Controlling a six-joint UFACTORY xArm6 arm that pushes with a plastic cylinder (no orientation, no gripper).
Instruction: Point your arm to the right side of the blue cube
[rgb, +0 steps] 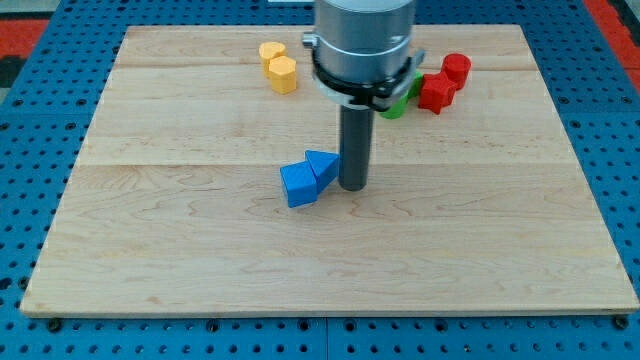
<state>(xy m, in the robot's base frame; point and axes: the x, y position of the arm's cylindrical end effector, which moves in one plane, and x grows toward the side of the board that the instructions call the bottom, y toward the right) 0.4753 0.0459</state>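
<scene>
Camera view looking down on a pale wooden desk (200, 250) lying on a blue board full of little holes (20, 200).

Sitting near the middle of the desk: a small blue cube (298, 186). Leaning right against it, up and toward the view's right: a blue block shaped like a triangle (322, 166). Touching each other, those two.

Coming down from the view's top: the big grey round body of the arm (362, 40), with a straight dark rod (354, 145) sticking out under it. Resting on the desk: my tip (352, 187), standing on the view's right of the blue cube, about level with it. Sitting just beside the blue triangle block too, so close that telling touching from not touching is too hard.

Claw: only the rod showing, so cannot tell apart or together.

Waiting near the view's top, to the left of the arm: two yellow blocks, one (271, 52) just behind the other (283, 74), close together. Sitting near the view's top, to the right of the arm: a red round block (456, 68) and a red bumpy block (436, 93), touching. Peeking out beside them, half hiding behind the arm: some green blocks (395, 104), shape too hidden to tell.

Staying well apart from the blue pair: all the yellow, red and green blocks.
</scene>
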